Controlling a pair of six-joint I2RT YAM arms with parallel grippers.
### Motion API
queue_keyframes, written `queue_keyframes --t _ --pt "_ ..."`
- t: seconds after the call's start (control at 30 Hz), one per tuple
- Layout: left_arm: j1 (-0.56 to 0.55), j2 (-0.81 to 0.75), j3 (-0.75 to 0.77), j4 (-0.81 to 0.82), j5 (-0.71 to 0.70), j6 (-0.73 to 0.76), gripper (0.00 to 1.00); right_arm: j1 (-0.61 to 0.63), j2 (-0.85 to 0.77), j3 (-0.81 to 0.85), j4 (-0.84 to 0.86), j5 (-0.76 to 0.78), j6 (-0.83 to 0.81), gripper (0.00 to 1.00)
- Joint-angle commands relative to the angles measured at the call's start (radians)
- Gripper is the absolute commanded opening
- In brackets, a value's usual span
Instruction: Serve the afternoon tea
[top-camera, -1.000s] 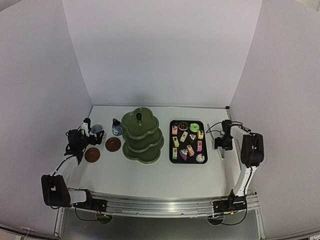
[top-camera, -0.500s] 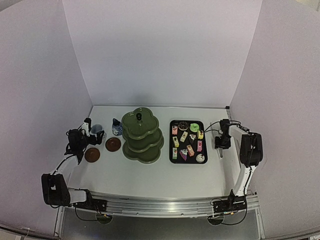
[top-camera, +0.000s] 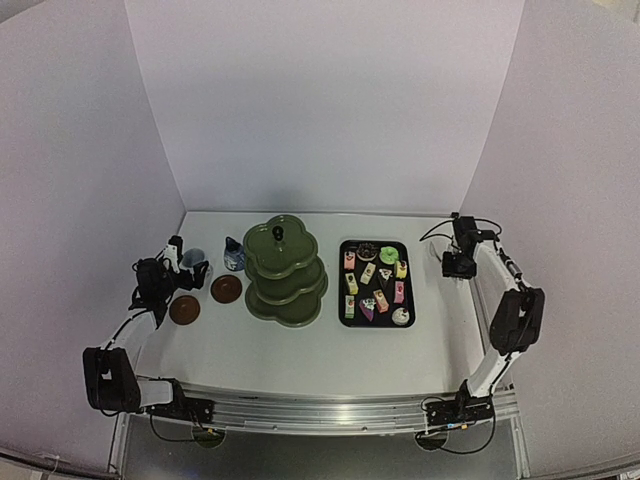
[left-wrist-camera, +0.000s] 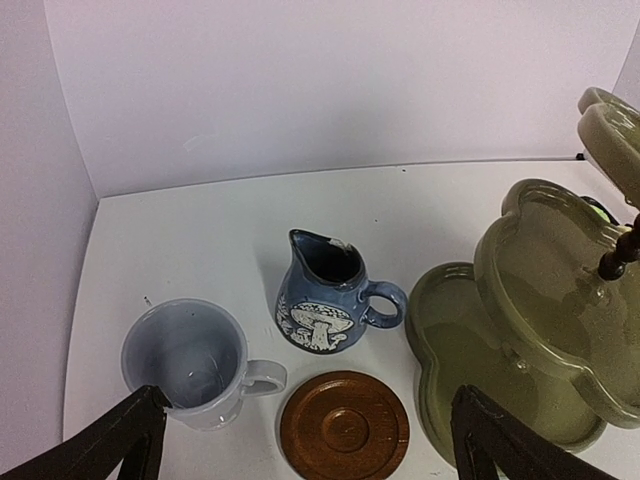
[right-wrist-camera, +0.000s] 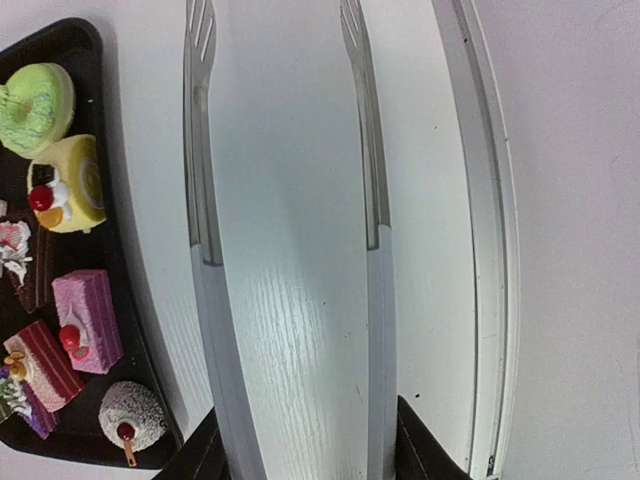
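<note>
The dark green three-tier stand (top-camera: 285, 270) is at the table's middle, with a white mug (top-camera: 193, 258), a blue-and-white pot (top-camera: 234, 256) and two brown coasters (top-camera: 226, 289) (top-camera: 184, 309) to its left. My left gripper (top-camera: 185, 270) hovers open over the mug (left-wrist-camera: 185, 360) and one coaster (left-wrist-camera: 344, 425), holding nothing. Several tiny cakes (top-camera: 375, 280) lie on the black tray (top-camera: 345, 318). My right gripper (top-camera: 456, 262) is raised to the right of the tray and shut on the metal tongs (right-wrist-camera: 205, 200), whose two arms reach out ahead of it.
The pot (left-wrist-camera: 322, 300) stands just behind the coaster, and the stand's lower tiers (left-wrist-camera: 520, 330) are close on the right. In the right wrist view the tray's edge (right-wrist-camera: 125, 300) and cakes (right-wrist-camera: 65, 195) lie left of the tongs, and the table's right rim (right-wrist-camera: 490, 250) is right of them.
My right gripper has closed on the tongs and lifted them off the table, moving up and toward the back wall. The left arm has not moved.
</note>
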Motion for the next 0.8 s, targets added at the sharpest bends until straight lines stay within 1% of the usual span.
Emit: queue_keyframes --t 0.0,0.2,0.27,0.5,0.67,0.77 --pt "-0.002 -0.006 0.054 0.047 0.021 0.021 1.0 0.058 -0.074 0.049 -0.076 0.05 -0.004 0.44" --pt "-0.003 -0.042 0.071 0.026 0.044 0.003 0.99 0.186 -0.161 0.033 -0.086 0.132 -0.045 0.44" --pt "-0.004 -0.049 0.069 0.028 0.051 -0.009 0.99 0.217 -0.193 0.011 -0.095 0.117 -0.02 0.44" --pt "-0.003 -0.057 0.065 0.024 0.071 -0.012 1.0 0.359 -0.287 -0.084 -0.157 0.083 0.136 0.44" --pt "-0.003 -0.055 0.063 0.025 0.089 -0.009 1.0 0.464 -0.342 -0.147 -0.213 0.11 0.274 0.44" --pt "-0.003 -0.049 0.061 0.03 0.098 -0.009 1.0 0.496 -0.372 -0.188 -0.216 0.103 0.345 0.44"
